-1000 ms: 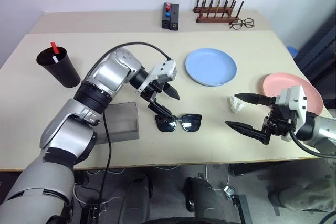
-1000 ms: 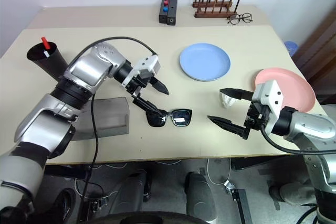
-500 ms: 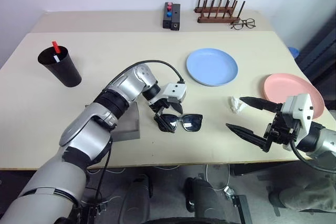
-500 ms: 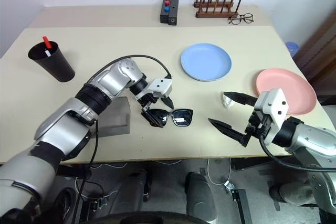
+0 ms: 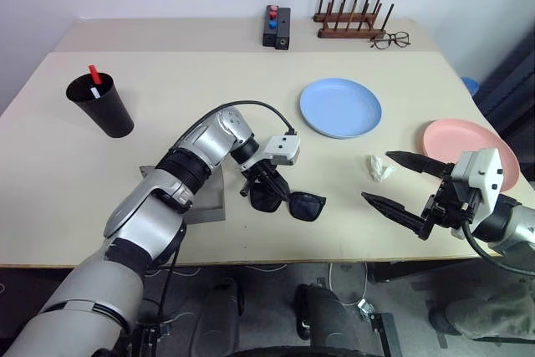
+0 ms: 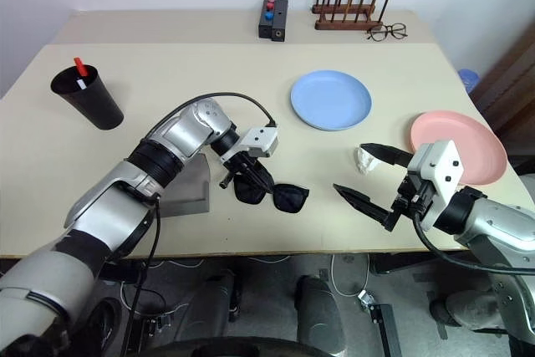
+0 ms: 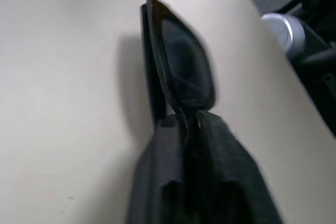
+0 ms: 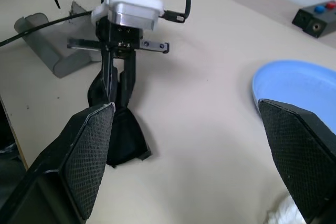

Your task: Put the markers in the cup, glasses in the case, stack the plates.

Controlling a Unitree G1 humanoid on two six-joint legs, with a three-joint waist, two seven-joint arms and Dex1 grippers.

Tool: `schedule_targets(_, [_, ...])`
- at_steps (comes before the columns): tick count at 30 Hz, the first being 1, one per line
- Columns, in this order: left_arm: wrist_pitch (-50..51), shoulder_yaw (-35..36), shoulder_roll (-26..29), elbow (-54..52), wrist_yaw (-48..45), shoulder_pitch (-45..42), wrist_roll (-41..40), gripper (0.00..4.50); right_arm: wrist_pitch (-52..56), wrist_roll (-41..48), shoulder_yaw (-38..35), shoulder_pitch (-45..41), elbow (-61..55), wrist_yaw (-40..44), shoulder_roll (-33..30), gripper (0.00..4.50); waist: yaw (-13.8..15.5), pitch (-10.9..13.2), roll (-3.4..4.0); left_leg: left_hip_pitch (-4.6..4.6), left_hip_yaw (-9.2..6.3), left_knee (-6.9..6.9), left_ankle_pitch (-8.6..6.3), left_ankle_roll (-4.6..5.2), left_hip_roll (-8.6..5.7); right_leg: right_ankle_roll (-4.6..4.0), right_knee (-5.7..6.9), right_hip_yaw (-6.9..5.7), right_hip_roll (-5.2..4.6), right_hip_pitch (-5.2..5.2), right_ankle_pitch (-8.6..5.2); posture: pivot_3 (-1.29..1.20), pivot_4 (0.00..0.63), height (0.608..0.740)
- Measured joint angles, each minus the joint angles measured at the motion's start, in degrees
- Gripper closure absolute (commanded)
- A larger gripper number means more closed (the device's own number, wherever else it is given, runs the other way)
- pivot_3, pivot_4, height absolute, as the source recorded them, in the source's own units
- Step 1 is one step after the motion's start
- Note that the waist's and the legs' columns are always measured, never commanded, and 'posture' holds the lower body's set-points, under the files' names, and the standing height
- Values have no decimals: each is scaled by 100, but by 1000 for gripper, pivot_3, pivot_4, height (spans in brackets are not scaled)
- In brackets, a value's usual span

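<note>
Left gripper (image 5: pixel 266 183): I saw it pinched tight on the glasses near their middle, fingers pointing down at the desk, close to the front edge.
Glasses (image 5: pixel 288 202): black, dark lenses, gripped by my left gripper; one lens end looked tilted off the desk (image 5: pixel 167 106), though I could not tell whether the far end touched the surface. In the left wrist view (image 7: pixel 178 72) the frame stood on edge between the fingers.
Right gripper (image 5: pixel 399 183): I had it spread wide, holding nothing, hovering above the desk's front right part, level and pointing toward the left arm.
Case (image 5: pixel 206 198): grey, lying near the front edge, just beside the left arm and partly hidden by it; the glasses were beside it, not in it.
Cup (image 5: pixel 102 106): dark, upright near the left edge, well apart from the glasses.
Marker (image 5: pixel 94 75): red cap, standing in the cup; I could make out one for sure.
Blue plate (image 5: pixel 340 107): flat on the desk, right of centre.
Pink plate (image 5: pixel 464 141): at the right edge, apart from the blue plate, not stacked.
White scrap (image 5: pixel 379 168): crumpled, between the plates and the right gripper.
Box (image 5: pixel 277 26): black with red and blue buttons, at the back edge.
Rack (image 5: pixel 352 16): wooden pegs, back right.
Spectacles (image 5: pixel 389 40): thin-framed, just beside the rack.
</note>
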Motion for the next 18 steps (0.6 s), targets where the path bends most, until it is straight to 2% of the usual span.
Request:
schedule_targets(7, [382, -54, 74, -150, 0, 1, -161, 4481, -34, -23, 9, -48, 18, -1, 0, 0, -32, 0, 2, -2, -2, -4, -2, 1, 0, -10, -52, -7, 0, 29, 7, 0, 150, 740])
schedule_targets(14, [1584, 46, 555, -558, 7, -406, -1028, 4481, -59, -55, 178, -290, 101, 4, 3, 0, -26, 3, 2, -7, -5, -13, -3, 5, -1, -14, -45, -9, 1, 20, 11, 0, 150, 740])
schedule_targets(18, [2291, -52, 1322, -1093, 13, -682, -1782, 4481, -95, -68, 382, -479, 215, 56, 6, 0, -77, 6, 5, -5, -5, -18, -4, 6, 1, -14, -45, -7, 1, 16, 11, 0, 150, 740])
